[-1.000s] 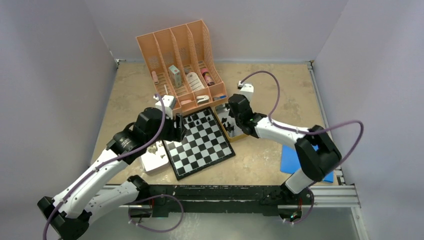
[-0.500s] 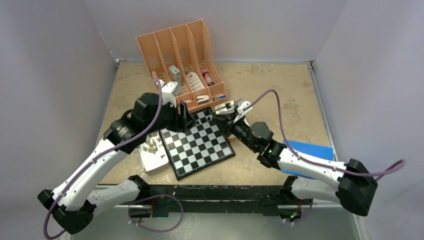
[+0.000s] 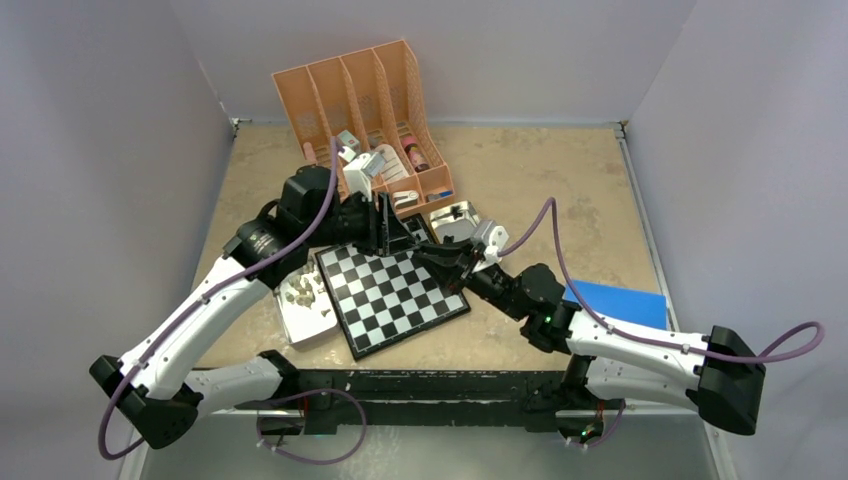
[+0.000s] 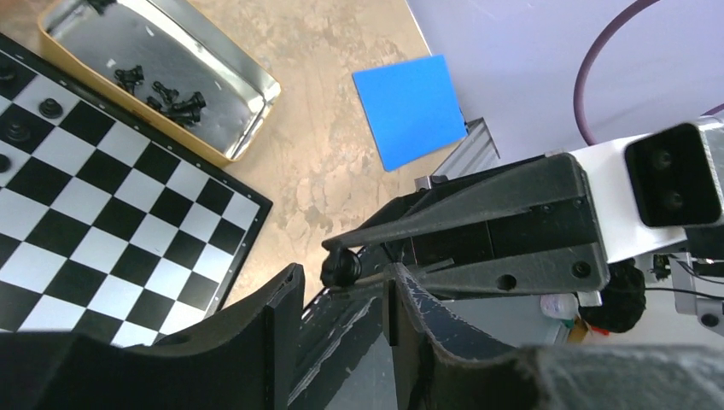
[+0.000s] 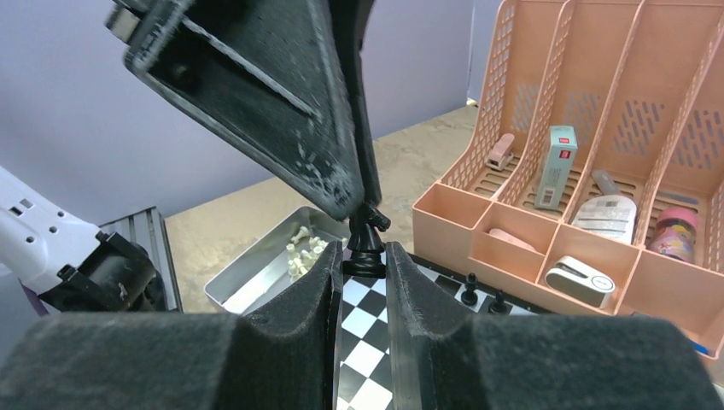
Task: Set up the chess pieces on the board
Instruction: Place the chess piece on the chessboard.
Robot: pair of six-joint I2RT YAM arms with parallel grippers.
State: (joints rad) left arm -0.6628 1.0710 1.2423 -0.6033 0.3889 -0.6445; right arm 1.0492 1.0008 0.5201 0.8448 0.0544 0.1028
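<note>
R jaws pinch black piece (image 5: 367, 237); L jaws part-open astride it (gaps either side).

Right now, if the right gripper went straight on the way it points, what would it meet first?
The left gripper: its fingers stand right ahead, either side of the black piece that the right gripper holds. Whether they touch the piece is unclear.
</note>
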